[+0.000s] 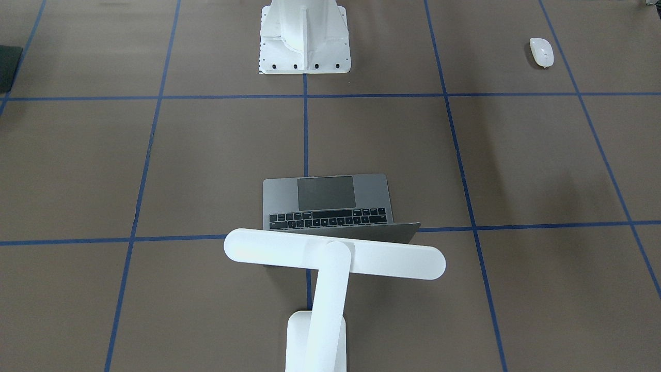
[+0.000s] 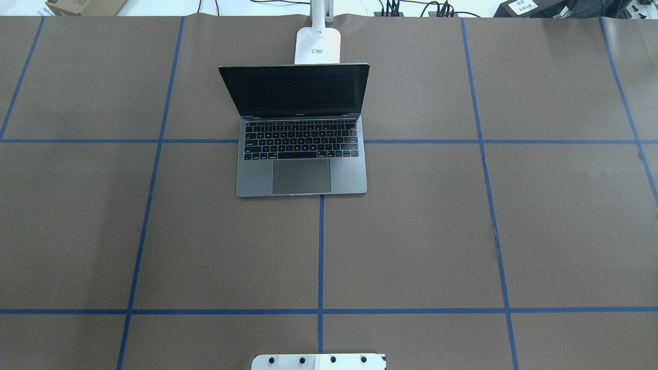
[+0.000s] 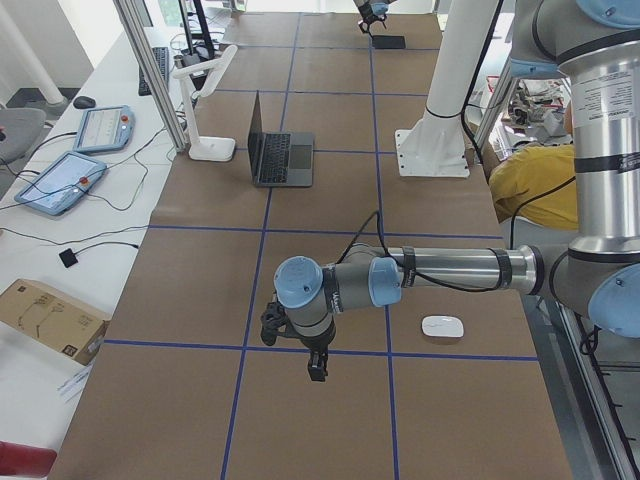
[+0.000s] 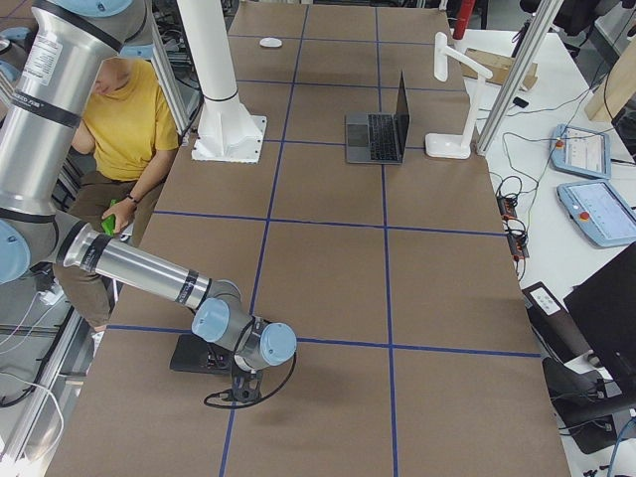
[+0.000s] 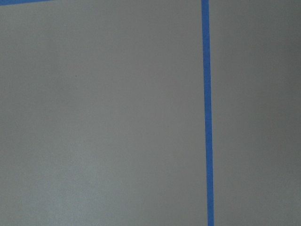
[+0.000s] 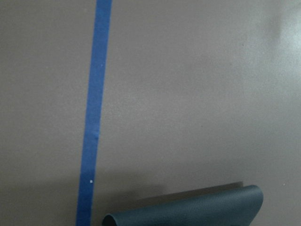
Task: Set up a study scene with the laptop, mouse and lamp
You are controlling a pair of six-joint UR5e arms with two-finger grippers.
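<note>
Left claw [image 3: 316, 366] and right claw [image 4: 241, 391] are hanging down, forearms reaching out low; the left one is open, but whether the right one's fingers are apart or together, cannot tell.

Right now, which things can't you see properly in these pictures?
- Left gripper: shows only in the left side view and is small, so its opening is hard to see.
- Right gripper: same, in the two side views only.
- Lamp: the overhead view's top edge cuts off its light bar.
- Black mat: the front-facing view's left edge cuts it.
</note>
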